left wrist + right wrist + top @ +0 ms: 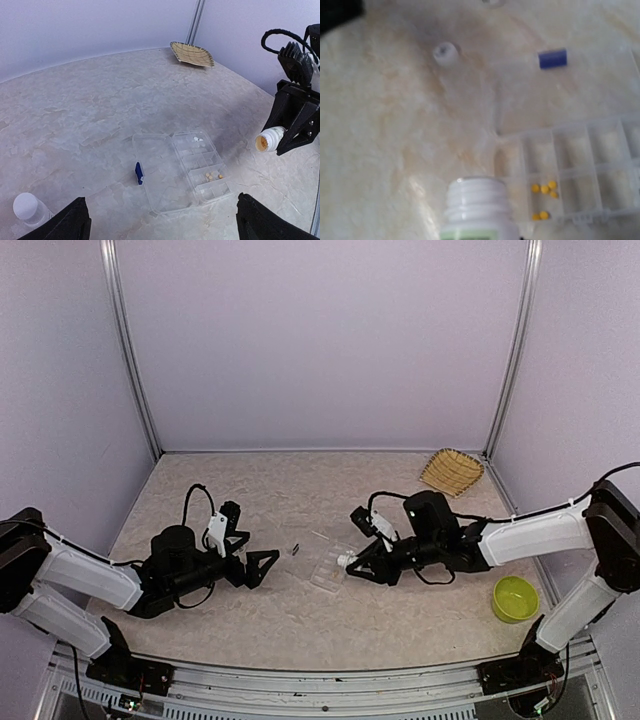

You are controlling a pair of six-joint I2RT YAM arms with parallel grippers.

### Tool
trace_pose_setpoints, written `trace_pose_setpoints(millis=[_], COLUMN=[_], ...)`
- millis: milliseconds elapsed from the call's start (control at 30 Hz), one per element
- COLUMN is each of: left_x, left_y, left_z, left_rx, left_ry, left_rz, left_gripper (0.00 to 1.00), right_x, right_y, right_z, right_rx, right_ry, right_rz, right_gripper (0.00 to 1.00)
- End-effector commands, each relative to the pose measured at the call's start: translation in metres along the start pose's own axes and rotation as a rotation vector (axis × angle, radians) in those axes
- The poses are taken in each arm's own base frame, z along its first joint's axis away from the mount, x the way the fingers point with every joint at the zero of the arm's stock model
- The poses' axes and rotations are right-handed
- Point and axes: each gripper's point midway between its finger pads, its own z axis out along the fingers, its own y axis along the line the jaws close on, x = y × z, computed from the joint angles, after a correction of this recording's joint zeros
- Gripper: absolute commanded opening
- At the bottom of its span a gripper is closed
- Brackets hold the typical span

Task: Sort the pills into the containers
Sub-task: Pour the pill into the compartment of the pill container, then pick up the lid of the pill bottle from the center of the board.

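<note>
The clear compartment box point(329, 571) lies open on the table between both arms, its lid point(159, 170) flat to the left. Several yellow pills point(544, 189) lie in one compartment point(214, 176), and a few white pills point(196, 138) sit in a far one. My right gripper point(362, 564) is shut on a white pill bottle point(347, 560), held uncapped and tilted with its mouth point(262, 143) just off the box's right edge. In the right wrist view the bottle neck point(476, 200) sits beside the yellow pills. My left gripper point(259, 563) hangs open left of the box, with nothing between its fingers.
A small blue piece point(139, 173) lies on the table just left of the lid. A white-capped bottle point(27, 207) stands farther left. A woven basket point(451, 471) sits at the back right corner. A lime-green bowl point(514, 598) is near the right arm's base.
</note>
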Motion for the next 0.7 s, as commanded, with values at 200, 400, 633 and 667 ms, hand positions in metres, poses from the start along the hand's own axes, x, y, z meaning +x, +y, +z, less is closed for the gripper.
trace_pose_setpoints(millis=[200, 400, 633, 667], left_x=[-0.006, -0.006, -0.006, -0.006], left_y=[0.001, 0.001, 0.001, 0.001], left_z=[-0.002, -0.001, -0.002, -0.002], left_rx=[0.003, 0.004, 0.003, 0.002], left_ry=[-0.025, -0.024, -0.025, -0.025], left_rz=[-0.001, -0.003, -0.002, -0.002], left_gripper=[0.99, 0.99, 0.99, 0.99], right_x=[-0.050, -0.070, -0.078, -0.078], right_y=[0.024, 0.037, 0.052, 0.054], right_z=[-0.036, -0.064, -0.088, -0.092], right_rx=[-0.088, -0.124, -0.174, -0.182], right_ry=[-0.284, -0.431, -0.542, -0.556], right_rz=[-0.088, -0.133, -0.176, -0.184], right_gripper=[0.13, 0.13, 0.14, 0.14])
